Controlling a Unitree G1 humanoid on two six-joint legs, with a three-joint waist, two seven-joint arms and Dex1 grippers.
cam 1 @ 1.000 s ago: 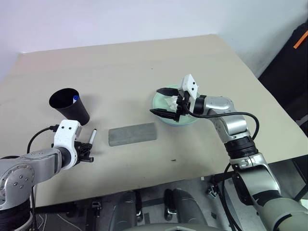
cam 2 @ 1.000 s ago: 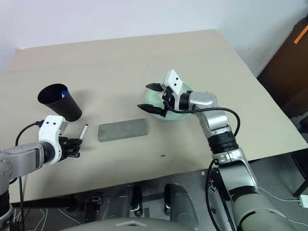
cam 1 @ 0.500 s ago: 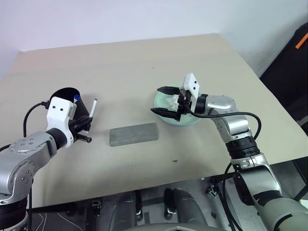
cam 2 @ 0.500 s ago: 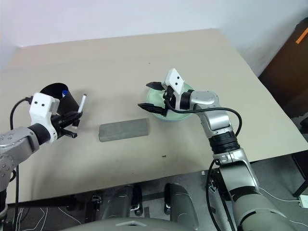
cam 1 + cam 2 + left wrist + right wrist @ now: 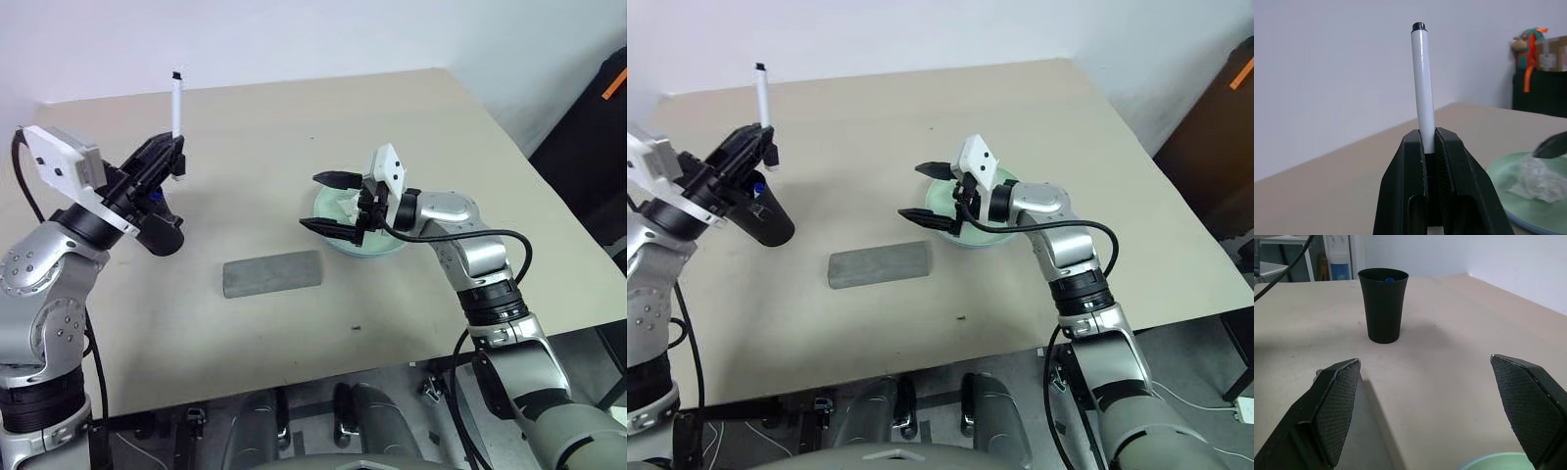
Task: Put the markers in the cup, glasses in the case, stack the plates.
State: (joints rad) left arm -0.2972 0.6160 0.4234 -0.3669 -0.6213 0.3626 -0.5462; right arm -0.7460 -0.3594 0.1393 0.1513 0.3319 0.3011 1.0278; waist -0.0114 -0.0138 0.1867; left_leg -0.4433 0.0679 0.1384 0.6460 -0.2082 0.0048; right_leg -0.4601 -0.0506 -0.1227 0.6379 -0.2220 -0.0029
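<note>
My left gripper (image 5: pixel 168 160) is shut on the black-capped marker (image 5: pixel 177 102), which stands upright above the black cup (image 5: pixel 765 216). That marker (image 5: pixel 1422 83) rises from between the closed fingers (image 5: pixel 1400 186). A blue-capped marker (image 5: pixel 1388 279) sits inside the cup (image 5: pixel 1383 303). My right gripper (image 5: pixel 318 202) hangs open and level over the near-left rim of the mint green plate (image 5: pixel 380 247), which holds a crumpled white tissue (image 5: pixel 350 208). The grey case (image 5: pixel 271 273) lies flat between cup and plate. The glasses are out of view.
The tan table (image 5: pixel 294 127) ends well to the right of the plate and along the near side. A dark object (image 5: pixel 588 147) stands beyond the table's right edge. A small dark speck (image 5: pixel 355 327) lies near the front.
My left gripper has lifted the black-capped marker from table level beside the cup to above it, turning the marker upright. The right gripper has stayed over the plate.
</note>
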